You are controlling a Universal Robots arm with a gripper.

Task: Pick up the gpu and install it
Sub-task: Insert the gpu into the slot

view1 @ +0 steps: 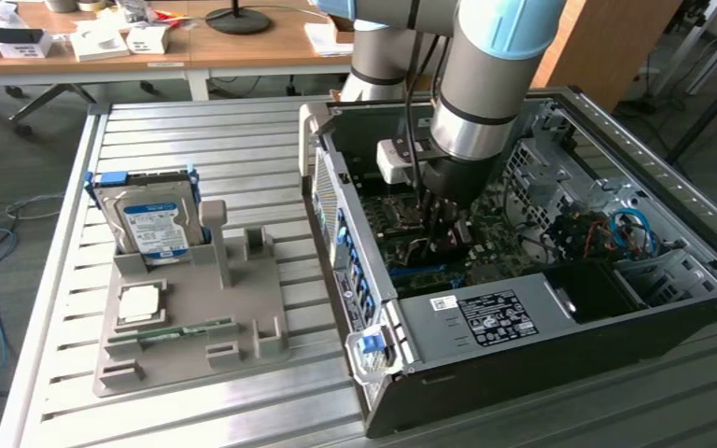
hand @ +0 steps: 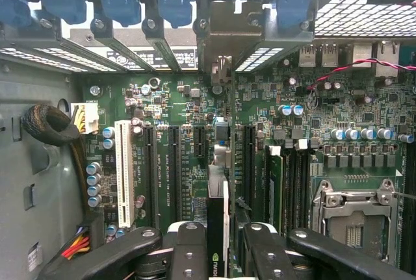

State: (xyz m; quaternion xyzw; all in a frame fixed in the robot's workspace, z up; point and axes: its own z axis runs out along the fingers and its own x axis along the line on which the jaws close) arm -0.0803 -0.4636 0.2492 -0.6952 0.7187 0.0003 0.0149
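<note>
on the slatted metal surface (view1: pixel 172 131) the open computer case (view1: pixel 484 322) takes up the exterior view's right, and the arm reaches down into its middle. over the motherboard (hand: pixel 188 98) slots, the gripper (hand: pixel 223 254) is clamped narrowly on the gpu (hand: pixel 216 228), which stands on edge between its fingers.

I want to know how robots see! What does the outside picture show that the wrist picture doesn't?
Exterior view's extras: the hard drive standing in a grey holder on the table, and the arm reaching into the computer case. Wrist view's extras: the jaws shut on the gpu, held edge-on over the slots, plus a white slot and the processor socket. Both share the motherboard.
</note>
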